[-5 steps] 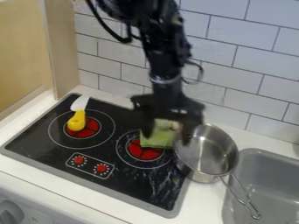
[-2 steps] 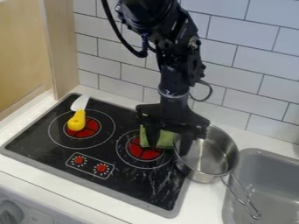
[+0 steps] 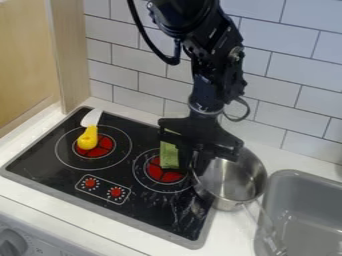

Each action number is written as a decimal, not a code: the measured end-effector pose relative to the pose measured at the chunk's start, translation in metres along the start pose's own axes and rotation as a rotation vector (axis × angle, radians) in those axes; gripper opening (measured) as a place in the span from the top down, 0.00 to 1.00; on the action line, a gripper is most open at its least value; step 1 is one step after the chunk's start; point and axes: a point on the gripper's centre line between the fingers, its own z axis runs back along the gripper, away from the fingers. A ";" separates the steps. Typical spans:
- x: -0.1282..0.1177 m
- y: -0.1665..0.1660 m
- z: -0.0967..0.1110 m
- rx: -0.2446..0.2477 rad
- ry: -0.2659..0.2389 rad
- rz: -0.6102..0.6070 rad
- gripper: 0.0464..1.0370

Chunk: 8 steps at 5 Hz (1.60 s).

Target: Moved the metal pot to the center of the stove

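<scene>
White surface [image 3: 75, 224] w/ blk stove [image 3: 143, 207] set in; gray sink [image 3: 307, 220] at R of view. Near L corner: round gray knob [image 3: 15, 242] on the front below the surface. Then 2 red dials on the stove's near side. Metal pot [image 3: 234, 182] sits upright across the stove's R edge, part on stove, part on surface, off ctr; wire handle [image 3: 265, 227] points to sink. Blk hand [image 3: 193, 169] clamped on pot's L rim, fingers close tog. Green cloth [image 3: 169, 156] on R burner, just beside hand. Yellow-handled knife [image 3: 87, 137], white blade, on L burner. Wood panel [image 3: 72, 55] far L; tile wall [image 3: 287, 70] at back, behind arm.
</scene>
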 end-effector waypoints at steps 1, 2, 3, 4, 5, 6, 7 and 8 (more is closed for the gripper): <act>-0.002 0.002 0.000 0.020 0.007 0.018 0.98; -0.002 0.001 0.001 0.023 0.002 0.019 0.98; -0.004 -0.002 0.000 0.007 0.015 0.016 0.98; -0.005 -0.005 0.009 -0.025 0.012 -0.008 0.98; -0.002 0.001 0.035 -0.085 -0.063 -0.013 0.99; 0.003 0.024 0.043 -0.107 -0.065 0.024 1.00; 0.010 0.052 0.051 -0.154 -0.087 0.080 1.00; 0.007 0.084 0.048 -0.189 -0.073 0.161 1.00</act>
